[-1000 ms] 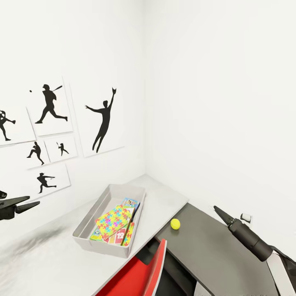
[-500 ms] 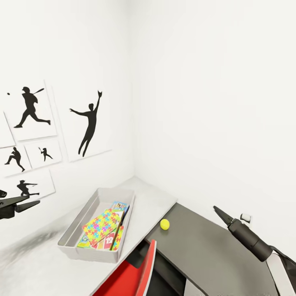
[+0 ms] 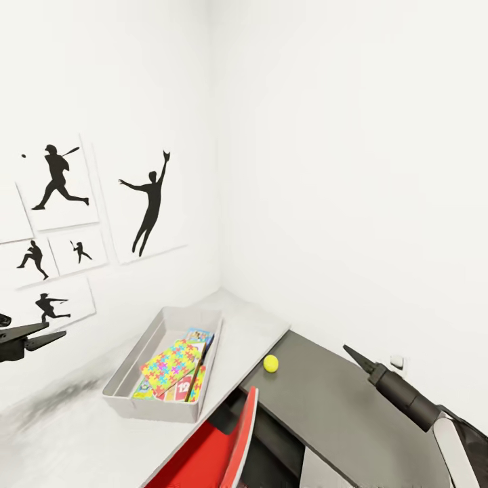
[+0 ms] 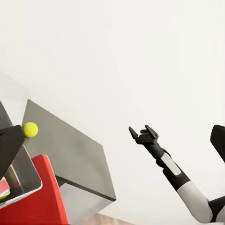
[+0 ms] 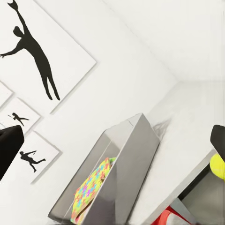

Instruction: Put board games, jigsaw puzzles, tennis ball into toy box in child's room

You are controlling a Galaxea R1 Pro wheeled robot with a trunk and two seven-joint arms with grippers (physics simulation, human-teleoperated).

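1. In the far corner of a white-walled room, a pale grey table (image 3: 257,325) runs along the left wall and meets a darker grey desk surface (image 3: 339,400) that extends toward the near right.
2. On the left wall hang white panels with black silhouettes of baseball players (image 3: 150,203); the right wall is bare.
3. A red chair (image 3: 227,440) stands at the near edge, its back tucked against the junction of the two surfaces.
4. The toy box (image 3: 132,366), a grey rectangular tray, rests on the pale table with its long axis running from near left to far right, toward the corner.
5. Inside it lie a jigsaw puzzle box (image 3: 169,362) with a bright multicoloured pattern, tilted on top, and further flat colourful boxes beneath it, one at the far end with a blue edge (image 3: 200,335); how many there are cannot be told.
6. The tennis ball (image 3: 271,363) sits on the dark desk just beside the seam, right of the toy box and apart from it.
7. The left gripper (image 3: 51,334) hovers at the left edge, fingers wide open, holding nothing.
8. The right gripper (image 4: 143,132) is raised over the desk's right side, fingers spread and empty.
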